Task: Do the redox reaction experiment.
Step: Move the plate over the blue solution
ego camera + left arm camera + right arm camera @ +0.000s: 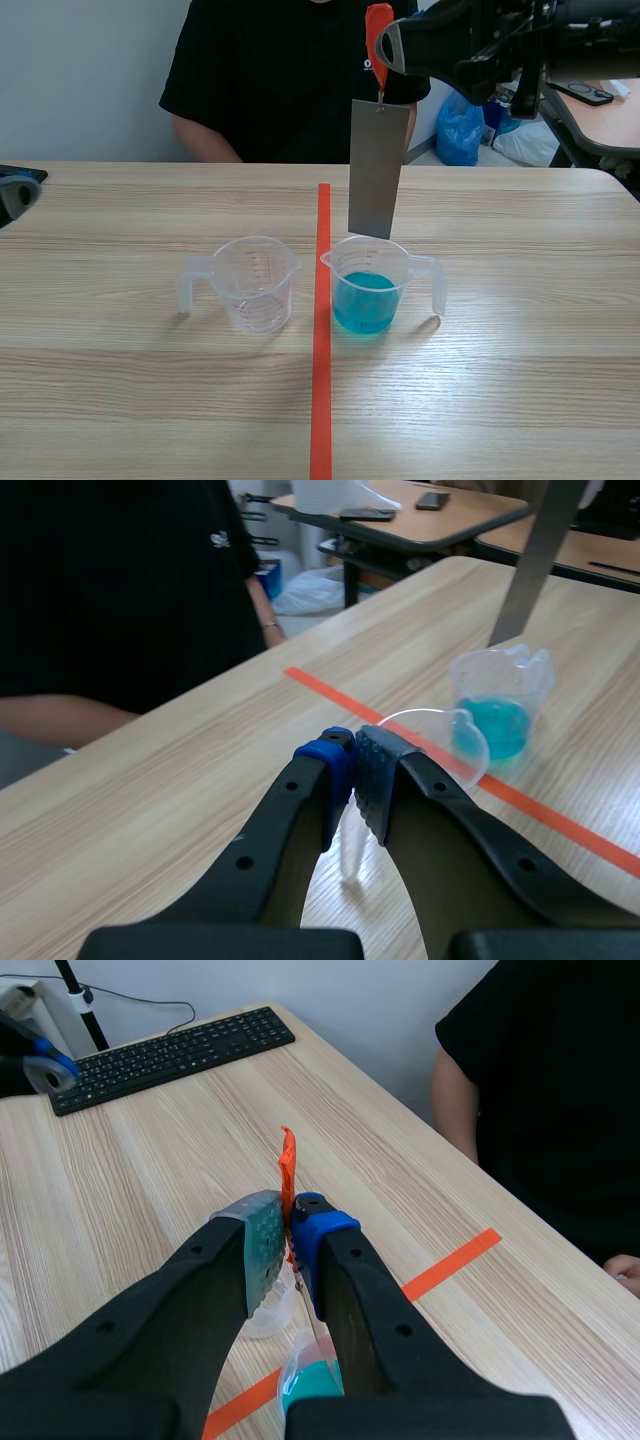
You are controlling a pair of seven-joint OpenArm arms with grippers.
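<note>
Two clear measuring cups stand on either side of the orange-red line: an empty cup [252,283] on the left and a cup with blue liquid [371,288] on the right. My right gripper [384,52] is raised high and shut on an orange tab [377,25], from which a grey metal plate [378,168] hangs. The plate's lower edge is just above the blue cup's far rim. In the right wrist view the gripper [290,1225] pinches the tab [288,1172] over the blue cup [308,1385]. My left gripper [354,772] is shut on nothing, well left of the cups.
A person in a black shirt [270,80] sits across the table. A black keyboard [170,1055] lies at the far side in the right wrist view. Desks and blue bags [460,130] stand beyond the table's right corner.
</note>
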